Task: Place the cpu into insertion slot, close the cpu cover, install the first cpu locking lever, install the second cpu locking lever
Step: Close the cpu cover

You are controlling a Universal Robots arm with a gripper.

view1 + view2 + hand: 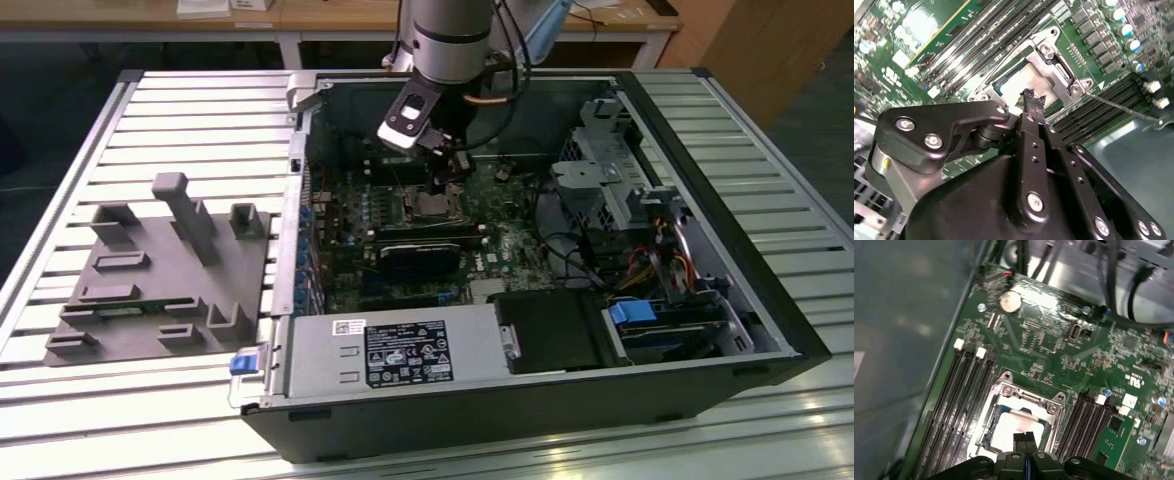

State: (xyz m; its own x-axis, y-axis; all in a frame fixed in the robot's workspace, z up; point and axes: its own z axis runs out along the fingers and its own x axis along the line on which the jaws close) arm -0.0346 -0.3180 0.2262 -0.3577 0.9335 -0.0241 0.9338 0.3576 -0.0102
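So the computer case (781, 330) is lying open on a slatted metal table (187, 110), and the arm is reaching down into it from the far side. The gripper (445, 185) hangs right over the middle of the green motherboard (514, 245).

In both wrist views the two black fingers (1030, 120) are pressed flat together with nothing pinched between them, so the hand is clenched and empty. Its tips (1024, 436) sit right at the shiny top of the cpu (1009, 432); honestly I can't tell if they're actually touching it or just a hair above.

The cpu (1019, 82) is already sitting in the insertion slot (987, 426). The cpu cover (1026, 400) looks like it's lying flat around it, with the chip showing through its window. In the second wrist view the cover (1056, 67) has a thin metal lever (1119, 106) sticking out from one corner, running away over the memory slots (1094, 117).

Other stuff around: more memory slots (961, 390) on either side of the socket, a coin battery (1010, 301) further up the board, the power supply (400, 350) at the near end of the case, and a grey tray of holders (160, 270) on the table at the exterior view's left, right beside the case.
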